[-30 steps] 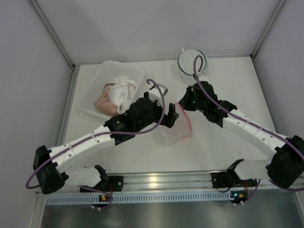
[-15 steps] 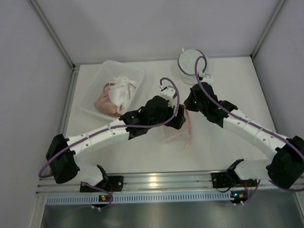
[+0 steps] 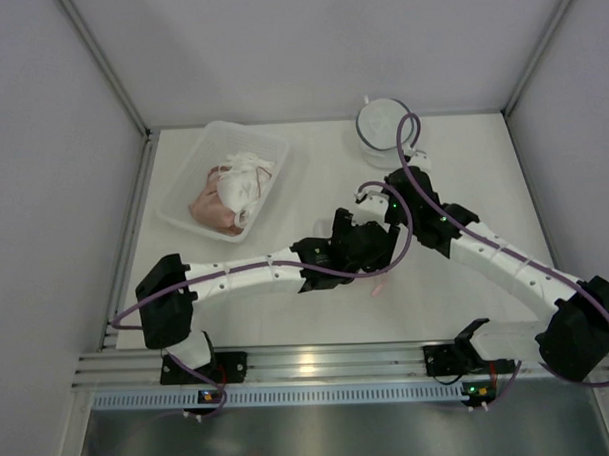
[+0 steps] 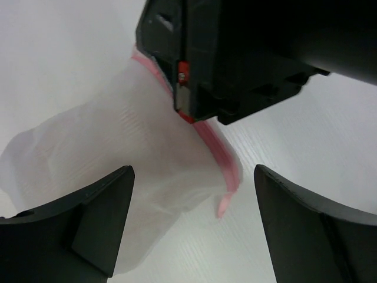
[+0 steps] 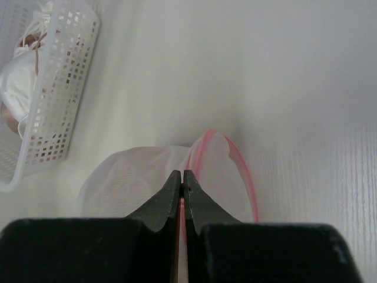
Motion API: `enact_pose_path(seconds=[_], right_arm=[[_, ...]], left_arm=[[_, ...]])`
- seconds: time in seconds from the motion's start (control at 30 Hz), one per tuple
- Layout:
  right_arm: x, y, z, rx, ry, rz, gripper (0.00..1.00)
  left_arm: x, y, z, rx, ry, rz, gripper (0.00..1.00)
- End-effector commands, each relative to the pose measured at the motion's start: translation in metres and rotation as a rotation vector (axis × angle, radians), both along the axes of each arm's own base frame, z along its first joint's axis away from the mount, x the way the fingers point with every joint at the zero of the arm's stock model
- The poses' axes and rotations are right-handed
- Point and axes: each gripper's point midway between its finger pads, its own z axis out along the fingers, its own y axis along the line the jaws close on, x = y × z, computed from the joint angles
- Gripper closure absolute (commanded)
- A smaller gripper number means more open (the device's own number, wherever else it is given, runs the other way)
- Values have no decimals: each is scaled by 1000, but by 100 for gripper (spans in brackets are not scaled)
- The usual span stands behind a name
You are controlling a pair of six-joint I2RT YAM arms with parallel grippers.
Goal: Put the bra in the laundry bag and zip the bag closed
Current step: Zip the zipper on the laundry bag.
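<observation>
The laundry bag [image 4: 118,147] is white mesh with a pink zipper rim and lies on the table, its mouth raised. My right gripper [image 5: 181,177] is shut on that pink rim and shows as a black block [image 4: 247,59] in the left wrist view. My left gripper [image 4: 194,230] is open, its fingers astride the bag's loose pink end with nothing between them. From above, my left gripper [image 3: 383,247] covers most of the bag, and only a pink strip [image 3: 377,286] shows. The bra [image 3: 233,188], pink and white, lies in the basket [image 3: 187,172] at the back left.
The white perforated basket [image 5: 53,100] stands left of the bag. A round white container [image 3: 384,125] sits at the back, behind my right gripper [image 3: 384,207]. Grey walls close in the table on three sides.
My left arm has swung right and nearer, from beside the basket to over the bag, with its jaws a little narrower. The right gripper has kept its hold on the rim.
</observation>
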Motion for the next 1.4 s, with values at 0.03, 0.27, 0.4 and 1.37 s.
enact_pose_path(seconds=[0.03,0.27,0.4,1.37], right_arm=[[4,3,16,64,-49,8,100],[6,4,12,89,-42,12,100],[8,5,13,99,-44,17,100],[14,-7,-11,90,-38,-18,100]], left_arm=[[16,5,-5,-33,-46,206,12],[11,-13,-13,-141,-74,267,18],[13,-9,-17,-218,-109,331,37],[-64,82,0,-371,-139,-108,100]])
